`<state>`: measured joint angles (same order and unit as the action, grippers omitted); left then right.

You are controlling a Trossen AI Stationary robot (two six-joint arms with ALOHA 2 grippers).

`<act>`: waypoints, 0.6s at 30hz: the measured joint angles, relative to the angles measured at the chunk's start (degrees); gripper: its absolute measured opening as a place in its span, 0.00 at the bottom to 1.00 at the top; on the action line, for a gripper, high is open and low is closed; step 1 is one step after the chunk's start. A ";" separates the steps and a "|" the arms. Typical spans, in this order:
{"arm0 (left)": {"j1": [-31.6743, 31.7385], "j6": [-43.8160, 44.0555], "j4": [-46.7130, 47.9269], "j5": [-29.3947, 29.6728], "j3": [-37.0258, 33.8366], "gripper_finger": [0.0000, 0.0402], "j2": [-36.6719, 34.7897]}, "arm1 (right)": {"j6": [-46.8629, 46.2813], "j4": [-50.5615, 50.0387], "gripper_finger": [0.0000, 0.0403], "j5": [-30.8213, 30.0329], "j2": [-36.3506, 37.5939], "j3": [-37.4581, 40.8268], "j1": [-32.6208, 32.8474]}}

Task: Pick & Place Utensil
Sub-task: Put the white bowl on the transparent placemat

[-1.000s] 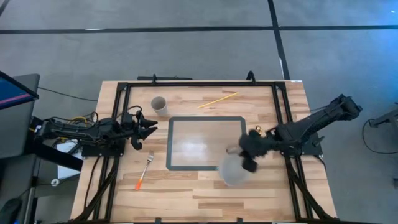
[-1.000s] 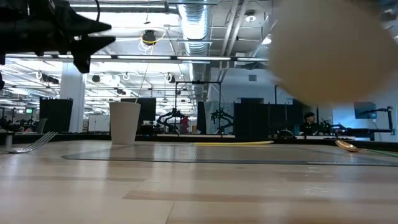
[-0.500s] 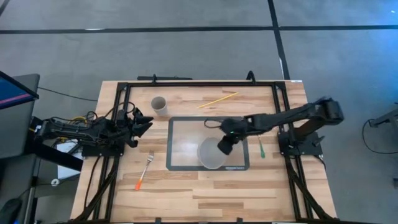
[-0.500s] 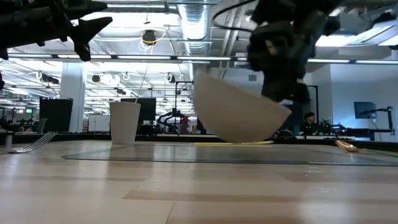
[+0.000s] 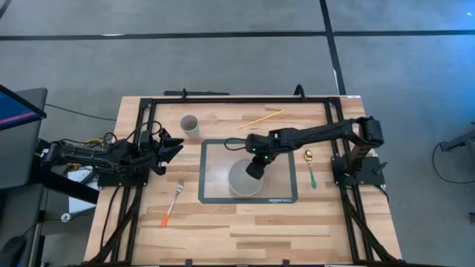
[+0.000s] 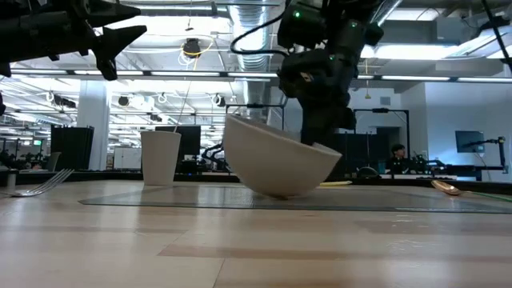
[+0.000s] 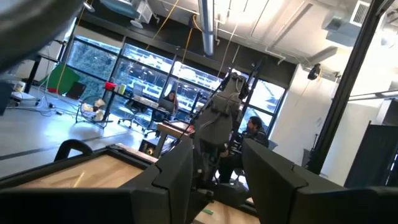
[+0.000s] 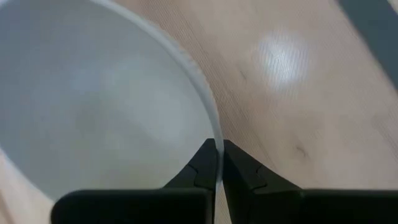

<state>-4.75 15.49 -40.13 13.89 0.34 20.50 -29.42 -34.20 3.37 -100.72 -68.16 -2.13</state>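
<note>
gripping tilted white bowl point(image 5: 244, 178) rim, right pincer point(image 5: 254, 167), on mat point(image 5: 215, 169).

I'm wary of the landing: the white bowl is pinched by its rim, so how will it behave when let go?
The bowl sits tilted on the mat, so it will probably rock level. The right claw lifts it by the thin rim alone, so it is likely light. Its round bottom could slide if nudged.

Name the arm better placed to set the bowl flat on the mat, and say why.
Right. The right gripper already pinches the tilted bowl's rim over the mat; the left gripper hangs open, off the mat.
</note>
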 joint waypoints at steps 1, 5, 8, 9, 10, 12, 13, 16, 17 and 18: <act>0.00 0.00 0.16 -0.01 0.00 0.35 0.06 | -0.01 0.07 0.02 0.01 0.02 -0.02 -0.02; 0.00 -0.01 0.18 -0.01 0.00 0.35 0.41 | -0.01 -0.10 0.02 0.05 0.12 -0.02 -0.20; 0.00 0.01 0.16 0.00 0.00 0.35 0.41 | -0.01 -0.12 0.04 0.01 0.11 -0.02 -0.26; 0.00 0.00 0.16 -0.02 0.00 0.35 0.41 | -0.01 -0.12 0.05 0.01 0.11 -0.02 -0.26; 0.00 0.01 0.15 -0.02 0.00 0.35 0.41 | 0.01 -0.08 0.06 -0.01 0.11 -0.02 -0.26; 0.00 0.01 0.06 -0.01 0.00 0.35 0.41 | 0.00 -0.12 0.08 -0.18 0.11 0.00 -0.30; 0.00 0.00 -0.02 0.00 0.00 0.35 0.41 | 0.00 -0.09 0.10 -0.17 0.11 0.00 -0.37; 0.00 -0.01 -0.08 -0.02 0.00 0.35 0.41 | 0.01 -0.25 0.14 -0.17 0.11 0.00 -0.56; 0.00 0.00 -0.10 -0.02 0.00 0.35 0.41 | 0.02 -0.34 0.16 -0.17 0.11 0.00 -0.59; 0.00 0.01 -0.13 -0.02 0.00 0.35 0.41 | 0.38 -0.32 0.17 -0.17 0.11 0.00 -0.59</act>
<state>-4.75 15.51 -40.26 13.87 0.34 20.91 -29.04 -34.52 3.20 -100.62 -68.16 -2.72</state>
